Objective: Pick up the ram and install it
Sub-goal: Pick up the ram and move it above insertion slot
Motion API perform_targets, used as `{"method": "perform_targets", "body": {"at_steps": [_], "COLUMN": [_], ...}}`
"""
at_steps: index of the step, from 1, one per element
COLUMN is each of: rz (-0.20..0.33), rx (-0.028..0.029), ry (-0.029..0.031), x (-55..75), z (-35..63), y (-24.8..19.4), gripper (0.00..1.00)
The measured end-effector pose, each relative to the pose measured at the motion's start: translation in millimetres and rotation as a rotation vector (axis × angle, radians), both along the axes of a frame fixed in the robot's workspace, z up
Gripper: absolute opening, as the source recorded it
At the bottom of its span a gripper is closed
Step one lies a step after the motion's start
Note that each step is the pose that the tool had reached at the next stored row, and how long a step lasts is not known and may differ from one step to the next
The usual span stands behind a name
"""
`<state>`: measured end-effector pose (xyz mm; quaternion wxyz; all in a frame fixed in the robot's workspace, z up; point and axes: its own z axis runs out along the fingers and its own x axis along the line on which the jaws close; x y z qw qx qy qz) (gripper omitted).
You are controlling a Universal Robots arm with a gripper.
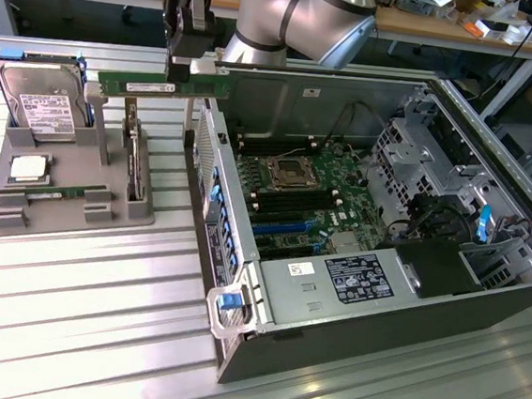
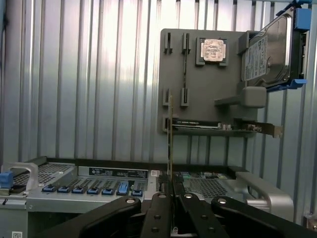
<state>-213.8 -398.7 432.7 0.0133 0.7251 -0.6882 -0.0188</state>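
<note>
Gripper (image 2: 172,191): jaws closed on the ram (image 2: 170,141), gripped mid-length by its faces. Ram: carried level in the air, above the side wall of the computer case (image 1: 332,97). Handling, judged: light, stiff, thin, brittle; grip bare board, spare chips and contacts.

The worktop (image 1: 65,331) (image 2: 74,74) is a silver metal surface with long parallel ribs and grooves. Two things rest directly on it. A grey holder (image 1: 71,169) (image 2: 208,94) sits flat on the ribs toward the exterior view's left. An open computer case (image 1: 346,344) (image 2: 59,173) lies toward the exterior view's right, just beside the holder, with a narrow strip of bare worktop between them.
</note>
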Motion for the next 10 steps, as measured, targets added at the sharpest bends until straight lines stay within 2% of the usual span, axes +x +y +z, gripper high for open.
{"method": "perform_targets", "body": {"at_steps": [5, 10], "rz": [0.0, 0.0], "rx": [0.0, 0.0], "ry": [0.0, 0.0], "x": [15.2, 24.5], "z": [-0.1, -0.2], "y": [0.0, 0.0], "gripper": [0.12, 0.12]}}
